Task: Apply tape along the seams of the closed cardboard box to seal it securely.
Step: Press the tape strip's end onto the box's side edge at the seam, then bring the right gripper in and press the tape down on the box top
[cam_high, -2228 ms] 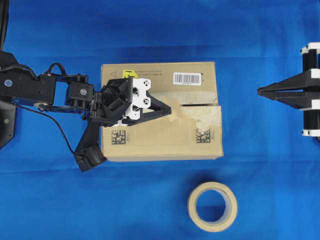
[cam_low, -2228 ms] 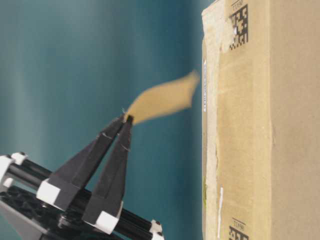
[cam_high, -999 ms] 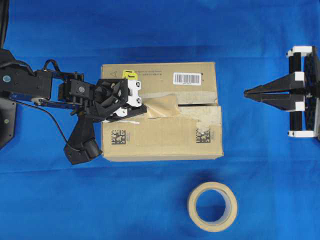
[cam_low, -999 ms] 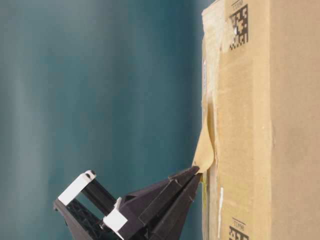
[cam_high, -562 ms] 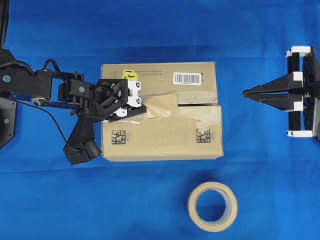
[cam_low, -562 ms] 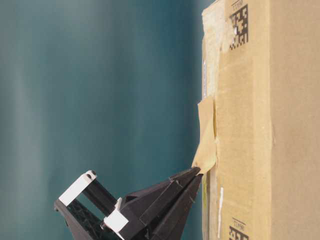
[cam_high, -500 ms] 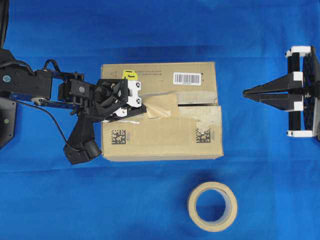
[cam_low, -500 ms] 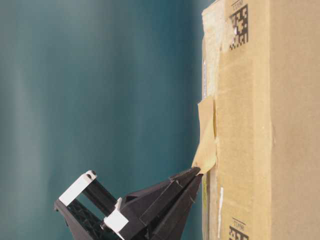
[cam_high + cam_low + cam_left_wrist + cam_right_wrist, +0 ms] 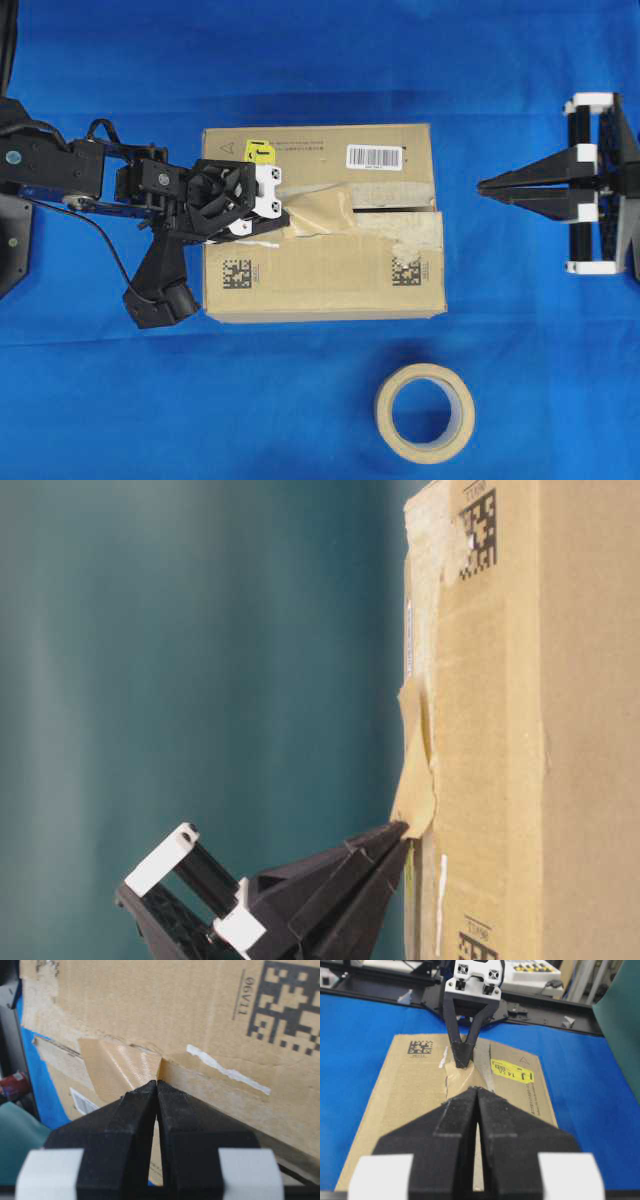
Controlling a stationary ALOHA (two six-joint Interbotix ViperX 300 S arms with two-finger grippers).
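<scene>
The cardboard box (image 9: pixel 320 270) lies in the middle of the blue table, its yellow sticker (image 9: pixel 259 150) at the far left. The tan tape (image 9: pixel 322 209) lies over the left half of the seams (image 9: pixel 395 210), partly stuck and still wrinkled. My left gripper (image 9: pixel 287 229) is shut on the tape's left end, low over the box top. The left wrist view shows the tape (image 9: pixel 120 1066) lifting off the box (image 9: pixel 175 1005) at my left gripper (image 9: pixel 157 1081). My right gripper (image 9: pixel 481 187) is shut, holds nothing and hovers to the right of the box.
A beige tape roll (image 9: pixel 424 412) lies flat on the blue cloth in front of the box. A white barcode label (image 9: pixel 373 156) sits on the box's far flap. The right wrist view looks along the box (image 9: pixel 405 1095) at the left gripper (image 9: pixel 462 1062).
The left gripper has drawn the tape's end slightly further left along the box top. The right gripper has shifted a little left toward the box.
</scene>
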